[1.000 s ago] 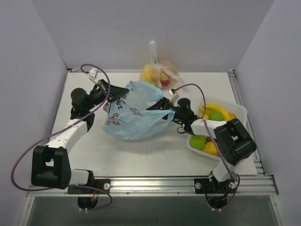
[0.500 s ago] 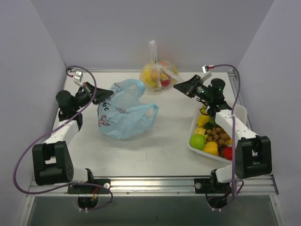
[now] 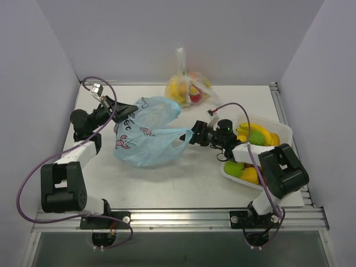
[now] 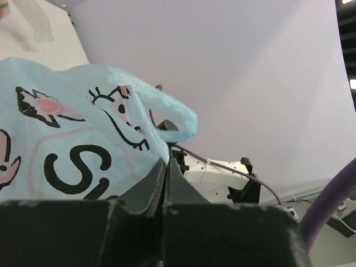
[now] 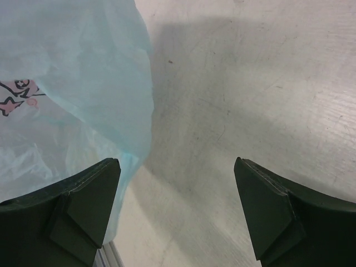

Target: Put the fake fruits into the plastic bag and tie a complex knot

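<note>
Now, bag: I see the light-blue bag [image 3: 147, 136] held up left of centre in the top view, cartoon print up, puffed and crumpled over the table [image 3: 183, 183].
Left gripper: my left gripper [image 3: 118, 111] sits at the bag's upper-left corner. On its wrist camera the fingers [image 4: 139, 192] are pressed together, with a fold of the blue plastic pinched between them.
Right gripper: my right gripper [image 3: 192, 137] is just beside the bag's right handle loop, near the middle of the top view. On its wrist camera the fingers [image 5: 89, 194] stand spread wide with bare table between them. The left-hand finger is at the bag's edge, and I cannot tell whether it touches.
Handles: one loop leads to each gripper, and the two are well apart.
Fruit: loose fruit [image 3: 247, 173], green and yellow pieces showing, lies in a white basket [image 3: 282, 129] at the right of the top view, partly under my right arm.
Clear bag: a clear bag [image 3: 186, 89] of fruit stands at top centre, near the blue one.
</note>
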`<control>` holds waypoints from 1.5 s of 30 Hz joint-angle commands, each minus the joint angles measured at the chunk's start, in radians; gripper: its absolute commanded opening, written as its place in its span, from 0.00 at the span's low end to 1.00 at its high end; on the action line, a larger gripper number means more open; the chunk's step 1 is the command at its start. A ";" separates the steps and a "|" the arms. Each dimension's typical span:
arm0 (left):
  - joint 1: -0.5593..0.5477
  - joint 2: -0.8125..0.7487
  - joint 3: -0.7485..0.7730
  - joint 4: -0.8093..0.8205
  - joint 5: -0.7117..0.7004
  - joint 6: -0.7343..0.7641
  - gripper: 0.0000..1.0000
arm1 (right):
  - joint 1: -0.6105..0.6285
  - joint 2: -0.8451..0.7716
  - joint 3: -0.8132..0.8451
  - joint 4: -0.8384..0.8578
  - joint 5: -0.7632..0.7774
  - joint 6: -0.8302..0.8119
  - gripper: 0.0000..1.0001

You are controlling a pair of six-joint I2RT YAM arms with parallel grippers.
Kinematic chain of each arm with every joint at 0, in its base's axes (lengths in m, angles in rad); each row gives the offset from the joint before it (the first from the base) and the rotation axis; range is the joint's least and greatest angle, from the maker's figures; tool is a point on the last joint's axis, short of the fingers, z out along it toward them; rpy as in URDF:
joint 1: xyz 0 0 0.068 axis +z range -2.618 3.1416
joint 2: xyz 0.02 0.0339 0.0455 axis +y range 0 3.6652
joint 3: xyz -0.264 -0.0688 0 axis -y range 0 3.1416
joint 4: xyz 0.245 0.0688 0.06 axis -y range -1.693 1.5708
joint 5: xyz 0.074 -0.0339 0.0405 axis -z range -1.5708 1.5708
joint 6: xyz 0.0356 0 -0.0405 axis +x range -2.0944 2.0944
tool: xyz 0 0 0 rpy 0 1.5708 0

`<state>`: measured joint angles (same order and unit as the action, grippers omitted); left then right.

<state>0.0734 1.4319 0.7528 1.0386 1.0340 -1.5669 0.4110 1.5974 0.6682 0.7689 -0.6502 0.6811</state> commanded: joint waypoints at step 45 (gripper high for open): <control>0.045 0.111 0.465 -1.226 0.135 1.018 0.00 | -0.187 -0.208 0.355 -0.679 -0.163 -0.251 0.00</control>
<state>0.1268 1.5326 0.9966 0.6445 1.2644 -1.2316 0.1795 1.4307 0.9871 0.3298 -0.7387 0.5480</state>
